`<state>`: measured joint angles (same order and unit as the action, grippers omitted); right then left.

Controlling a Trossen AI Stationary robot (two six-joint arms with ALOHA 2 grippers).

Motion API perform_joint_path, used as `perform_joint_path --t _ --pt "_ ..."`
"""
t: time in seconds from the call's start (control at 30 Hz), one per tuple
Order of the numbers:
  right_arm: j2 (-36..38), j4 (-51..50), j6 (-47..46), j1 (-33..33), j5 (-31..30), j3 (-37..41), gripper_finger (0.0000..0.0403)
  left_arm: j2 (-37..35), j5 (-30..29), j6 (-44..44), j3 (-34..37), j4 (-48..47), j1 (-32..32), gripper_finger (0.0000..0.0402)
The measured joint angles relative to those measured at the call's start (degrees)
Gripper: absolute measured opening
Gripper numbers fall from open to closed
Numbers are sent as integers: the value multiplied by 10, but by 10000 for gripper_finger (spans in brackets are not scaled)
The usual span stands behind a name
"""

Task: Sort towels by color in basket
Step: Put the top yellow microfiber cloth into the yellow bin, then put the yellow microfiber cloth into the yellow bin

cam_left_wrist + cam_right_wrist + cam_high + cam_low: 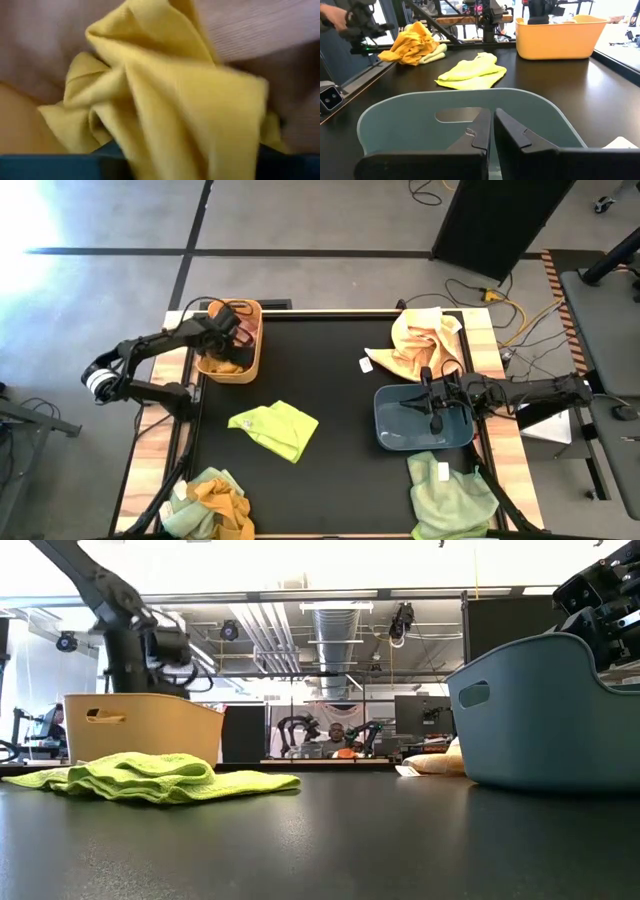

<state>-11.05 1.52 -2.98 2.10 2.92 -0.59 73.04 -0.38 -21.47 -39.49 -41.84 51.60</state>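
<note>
My left gripper (226, 326) reaches down into the tan basket (250, 360) at the far left. Its wrist view is filled by a mustard towel (165, 100) with pink cloth (260, 30) behind it. My right gripper (492, 131) is shut and empty, above the blue-grey basket (395, 430) at the right, which also shows in the low view (540, 720). A light green towel (276, 426) lies flat on the table's middle, and shows in the low view (150, 776).
Peach and orange towels (420, 342) lie heaped at the far right. A green and mustard pile (214, 500) lies at the near left corner. A pale green towel with a white tag (448, 492) lies at the near right. People show in the room beyond.
</note>
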Motion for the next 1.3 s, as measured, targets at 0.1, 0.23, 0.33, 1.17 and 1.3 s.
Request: perform_joint_path --t 0.1,0.23,0.33,1.17,1.3 --pt "0 0 0 0 0 0 13 -19 0 10 -55 -58 -6 176" --pt "0 0 0 0 0 0 13 -47 1 17 -133 -138 -26 208" --pt "0 0 0 0 0 0 13 -73 0 10 -180 -174 -59 222" --pt "0 0 0 0 0 0 13 50 -261 -487 -215 -1 -1126 222" --pt "0 0 0 0 0 0 13 137 -212 -505 -266 -38 -1145 213"
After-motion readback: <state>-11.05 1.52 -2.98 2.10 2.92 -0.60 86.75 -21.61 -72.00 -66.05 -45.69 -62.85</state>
